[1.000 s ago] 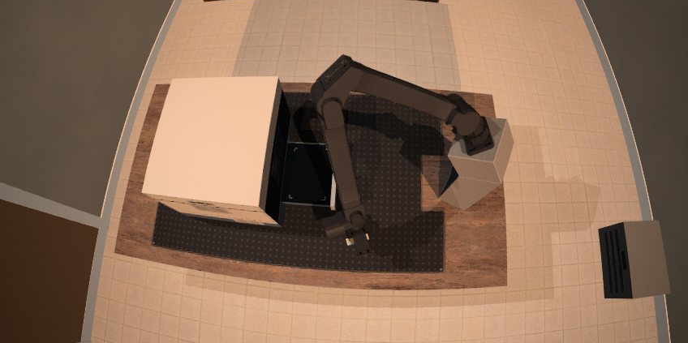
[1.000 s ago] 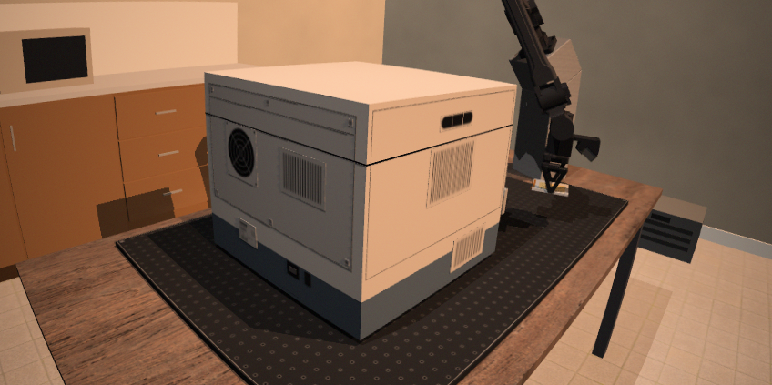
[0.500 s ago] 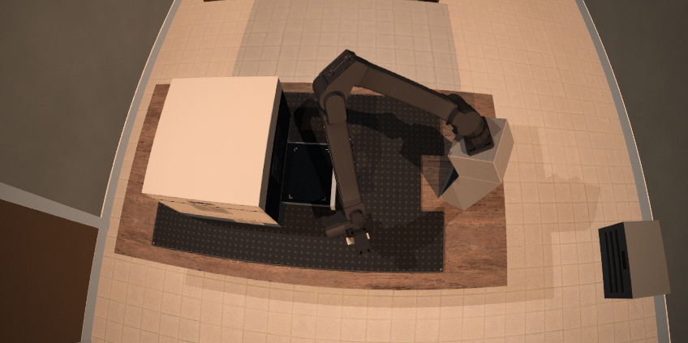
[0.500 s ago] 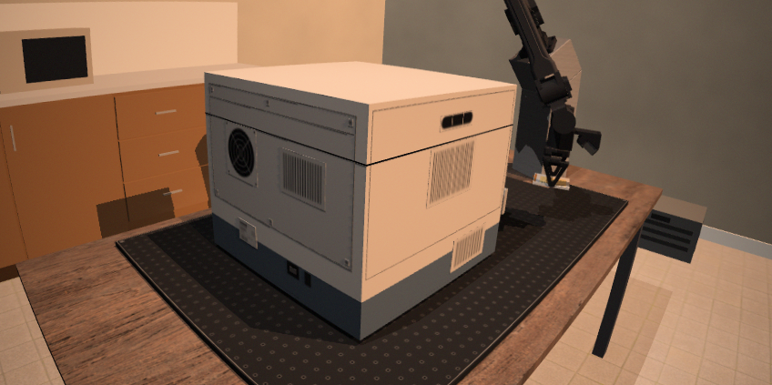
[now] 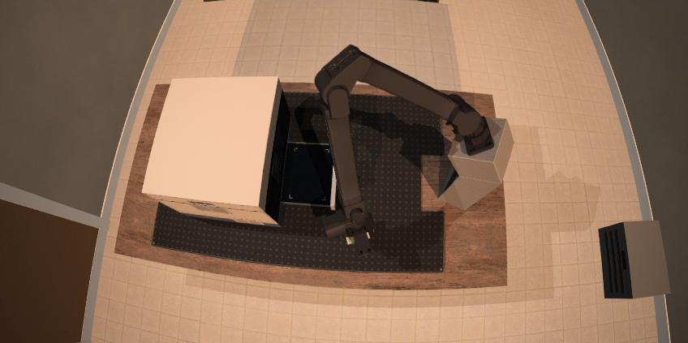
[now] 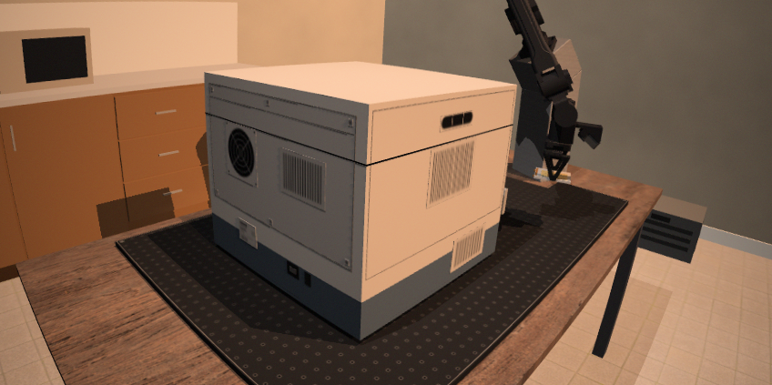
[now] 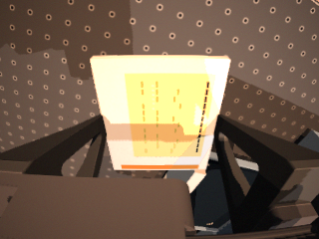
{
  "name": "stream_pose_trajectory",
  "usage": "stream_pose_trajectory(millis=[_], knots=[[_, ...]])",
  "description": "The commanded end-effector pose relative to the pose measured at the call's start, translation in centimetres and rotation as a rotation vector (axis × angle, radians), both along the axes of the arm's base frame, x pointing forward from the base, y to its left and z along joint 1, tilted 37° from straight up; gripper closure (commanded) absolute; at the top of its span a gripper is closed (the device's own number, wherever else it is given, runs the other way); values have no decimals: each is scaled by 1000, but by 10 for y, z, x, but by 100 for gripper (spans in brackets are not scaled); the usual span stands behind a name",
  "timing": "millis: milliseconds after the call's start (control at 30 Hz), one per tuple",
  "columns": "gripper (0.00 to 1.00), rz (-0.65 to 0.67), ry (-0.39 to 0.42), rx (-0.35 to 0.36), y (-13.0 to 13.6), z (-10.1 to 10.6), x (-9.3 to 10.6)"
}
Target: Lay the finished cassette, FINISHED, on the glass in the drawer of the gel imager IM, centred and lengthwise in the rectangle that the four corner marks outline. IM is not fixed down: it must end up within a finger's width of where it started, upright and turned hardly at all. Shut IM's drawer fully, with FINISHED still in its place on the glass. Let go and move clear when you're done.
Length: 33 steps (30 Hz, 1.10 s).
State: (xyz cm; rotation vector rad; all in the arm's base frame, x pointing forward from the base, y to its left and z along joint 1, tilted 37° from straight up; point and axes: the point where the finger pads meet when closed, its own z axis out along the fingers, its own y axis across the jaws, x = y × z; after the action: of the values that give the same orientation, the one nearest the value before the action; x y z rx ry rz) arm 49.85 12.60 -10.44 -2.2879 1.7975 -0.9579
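Observation:
My gripper (image 5: 359, 237) (image 6: 553, 177) (image 7: 159, 120) is shut on the finished cassette, one finger at each long side. The cassette (image 6: 542, 172) (image 7: 164, 100) is white with a yellow gel, dark band marks and an orange stripe at the end toward me. It hangs level above the mat, in front and to the right of the open drawer in the top view. The imager IM (image 5: 217, 141) (image 6: 433, 110) stands upright. Its drawer is out, with dark glass (image 5: 301, 173) (image 7: 214, 191) and four corner marks; nothing lies on the glass. The drawer's white front panel (image 5: 333, 190) faces right.
The forearm crosses over the drawer's front edge in the top view. A grey faceted block (image 5: 478, 170) stands at the table's right, below the arm's other end. A perforated dark mat (image 5: 395, 252) lies under IM on the wooden table (image 5: 475, 262).

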Motion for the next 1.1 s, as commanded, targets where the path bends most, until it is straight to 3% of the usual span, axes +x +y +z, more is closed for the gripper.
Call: stream_pose_trajectory(millis=[0,133,200,333,567,1067], knots=[[22,17,-7,3,12,6,-3],[22,6,-7,2,5,3,1],[22,-71,-49,53,-11,16,6],[22,-125,-61,83,-21,19,6],[22,-300,-134,198,-52,36,13],[22,-283,-112,179,-109,63,20]])
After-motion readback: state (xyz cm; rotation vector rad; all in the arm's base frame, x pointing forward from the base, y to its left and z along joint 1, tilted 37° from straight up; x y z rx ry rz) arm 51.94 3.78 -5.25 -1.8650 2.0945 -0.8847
